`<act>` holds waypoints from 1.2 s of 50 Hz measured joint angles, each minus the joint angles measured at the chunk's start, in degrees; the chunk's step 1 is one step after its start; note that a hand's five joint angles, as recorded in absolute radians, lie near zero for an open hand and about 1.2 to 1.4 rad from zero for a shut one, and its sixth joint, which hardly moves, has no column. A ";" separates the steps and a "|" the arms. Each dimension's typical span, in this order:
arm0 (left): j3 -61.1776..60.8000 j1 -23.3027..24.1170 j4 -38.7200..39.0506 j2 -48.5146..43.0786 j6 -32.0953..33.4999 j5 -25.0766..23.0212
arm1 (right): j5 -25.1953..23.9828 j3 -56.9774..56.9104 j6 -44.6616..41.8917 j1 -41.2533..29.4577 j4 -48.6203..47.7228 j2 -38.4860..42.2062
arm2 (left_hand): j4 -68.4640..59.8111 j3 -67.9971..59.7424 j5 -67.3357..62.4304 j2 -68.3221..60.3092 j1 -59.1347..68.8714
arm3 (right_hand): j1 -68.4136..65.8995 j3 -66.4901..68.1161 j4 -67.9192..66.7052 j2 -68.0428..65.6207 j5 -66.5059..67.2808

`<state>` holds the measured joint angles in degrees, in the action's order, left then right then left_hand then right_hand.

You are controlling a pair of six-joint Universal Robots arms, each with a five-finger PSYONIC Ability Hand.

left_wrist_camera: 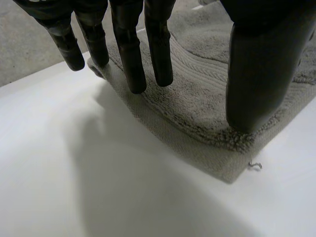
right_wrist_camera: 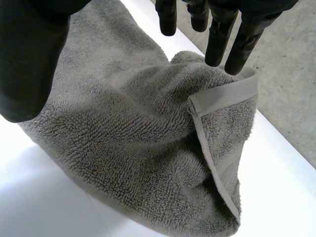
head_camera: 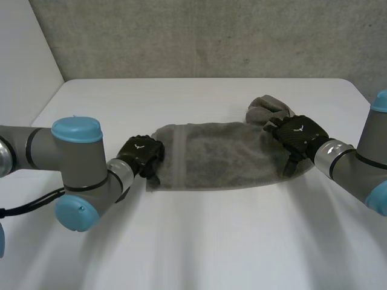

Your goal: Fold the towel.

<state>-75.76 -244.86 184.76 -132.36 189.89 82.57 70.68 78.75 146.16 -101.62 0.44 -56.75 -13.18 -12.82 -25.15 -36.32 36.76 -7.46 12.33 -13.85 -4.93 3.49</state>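
You have a white table [head_camera: 199, 241] filling the lower frame in the head view. The grey towel [head_camera: 224, 157] lies on it, centre to centre-right, as one long strip. Its left end is flat and carries a stitched band [head_camera: 179, 154]. Its right end is bunched into a lump toward the upper right.

Your left arm [head_camera: 75, 169] comes in at the lower left and your right arm [head_camera: 357, 163] at the right edge.

Your left hand [head_camera: 142, 154] sits at the towel's left end. In the left wrist view its fingers [left_wrist_camera: 133, 64] are straight and slightly spread over the short edge, and its thumb [left_wrist_camera: 259, 74] tip is down on the pile by the corner, pinching nothing.

Your right hand [head_camera: 299, 134] is over the bunched end. In the right wrist view its fingers [right_wrist_camera: 217, 39] are straight and close together, thumb [right_wrist_camera: 27, 59] wide apart, with crumpled terry below the palm.

Below those fingertips a flat hem [right_wrist_camera: 224, 96] is turned up. A loose thread [left_wrist_camera: 255, 166] sticks out at the corner near the left thumb.
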 measured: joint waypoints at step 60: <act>-2.08 3.08 -0.13 0.37 1.29 0.39 | 0.33 -0.18 -0.03 0.11 -0.08 0.28 | 0.00 0.00 -20.15 -19.48 18.92 | 0.00 0.00 0.00 0.00 0.00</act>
<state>-77.84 -241.78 184.64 -131.99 191.18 82.96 71.02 78.57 146.13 -101.51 0.35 -56.47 -13.18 -12.82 -45.30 -55.80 55.68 -7.46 12.33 -13.85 -4.93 3.49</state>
